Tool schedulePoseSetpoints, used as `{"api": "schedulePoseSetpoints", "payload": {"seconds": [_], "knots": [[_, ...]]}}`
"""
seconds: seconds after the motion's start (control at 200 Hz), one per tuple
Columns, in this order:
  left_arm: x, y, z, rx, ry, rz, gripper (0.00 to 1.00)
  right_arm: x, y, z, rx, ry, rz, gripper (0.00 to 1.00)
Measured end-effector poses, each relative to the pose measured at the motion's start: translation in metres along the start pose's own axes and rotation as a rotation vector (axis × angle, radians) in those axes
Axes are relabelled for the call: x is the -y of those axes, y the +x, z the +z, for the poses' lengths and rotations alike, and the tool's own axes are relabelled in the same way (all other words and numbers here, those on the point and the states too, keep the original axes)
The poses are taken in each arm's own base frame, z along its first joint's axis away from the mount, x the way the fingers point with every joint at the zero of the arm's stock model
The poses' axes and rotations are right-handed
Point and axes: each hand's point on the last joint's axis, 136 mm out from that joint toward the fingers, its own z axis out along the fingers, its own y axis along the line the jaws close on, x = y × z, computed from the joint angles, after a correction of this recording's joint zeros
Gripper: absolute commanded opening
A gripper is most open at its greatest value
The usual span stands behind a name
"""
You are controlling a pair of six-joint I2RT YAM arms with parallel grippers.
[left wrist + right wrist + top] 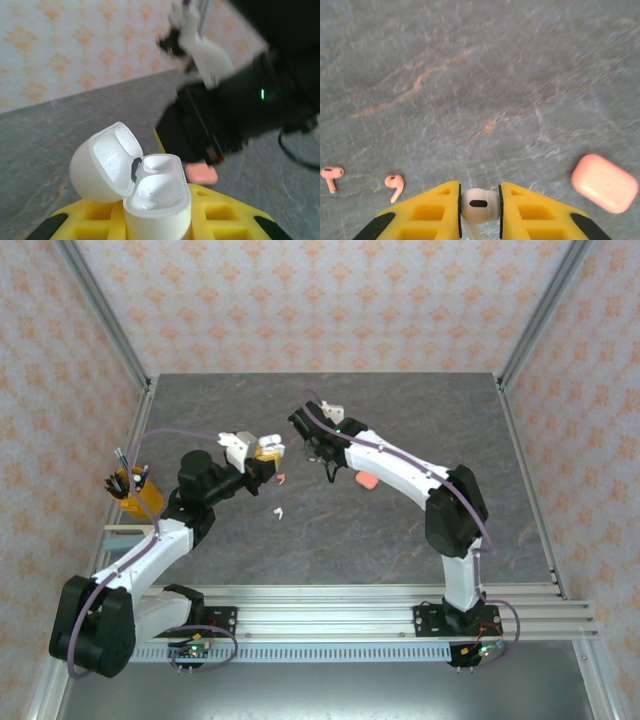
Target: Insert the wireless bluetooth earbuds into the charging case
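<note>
Your right gripper (pixel 480 194) is clamped on a white earbud (pixel 480 204), pinching its head. The stem runs down between the pads, mostly hidden, so you can't judge its angle. Your left gripper (pixel 159 220) is clenched around the base of the white charging case (pixel 156 197), its lid (pixel 102 162) swung open toward ten o'clock in the left wrist view.

If the stem arrives tilted, it may catch the socket rim and pop out of the pinch. Pressing hard may rock the case in its grip. The wrists sit close together, so a careless approach may knock the lid shut.

A pink earbud (pixel 395 186) and a second pink earbud (pixel 331 175) lie at nine o'clock of the right gripper, and the pink case (pixel 604 182) lies at three o'clock.
</note>
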Motion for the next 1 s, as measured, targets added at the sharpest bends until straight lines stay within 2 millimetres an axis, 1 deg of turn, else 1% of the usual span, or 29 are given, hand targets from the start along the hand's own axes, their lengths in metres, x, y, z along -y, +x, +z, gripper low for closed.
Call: {"api": "schedulePoseSetpoints", "payload": {"seconds": [0.12, 0.275, 0.42, 0.525, 0.621, 0.706, 0.856, 0.941, 1.001], "knots": [[0.01, 0.005, 0.015, -0.034, 0.038, 0.039, 0.0, 0.011, -0.031, -0.024, 0.086, -0.024, 0.028, 0.23], [0.01, 0.009, 0.034, -0.044, 0.022, 0.066, 0.0, 0.023, -0.068, -0.06, 0.204, -0.074, 0.075, 0.23], [0.007, 0.013, 0.052, -0.039, -0.021, 0.086, 0.0, 0.025, -0.09, -0.089, 0.298, -0.131, 0.099, 0.24], [0.003, 0.007, 0.064, -0.012, -0.067, 0.102, 0.0, 0.023, -0.102, -0.106, 0.358, -0.177, 0.117, 0.24], [0.0, -0.009, 0.074, 0.037, -0.111, 0.126, 0.0, 0.022, -0.11, -0.119, 0.405, -0.218, 0.134, 0.24], [0.001, -0.03, 0.081, 0.092, -0.144, 0.149, 0.0, 0.022, -0.115, -0.132, 0.438, -0.256, 0.15, 0.24], [0.008, -0.068, 0.09, 0.189, -0.177, 0.198, 0.0, 0.021, -0.125, -0.156, 0.501, -0.333, 0.184, 0.24], [0.013, -0.085, 0.093, 0.23, -0.189, 0.221, 0.0, 0.022, -0.13, -0.171, 0.535, -0.375, 0.202, 0.24], [0.017, -0.093, 0.095, 0.248, -0.192, 0.236, 0.0, 0.022, -0.133, -0.179, 0.556, -0.401, 0.213, 0.25]]}}
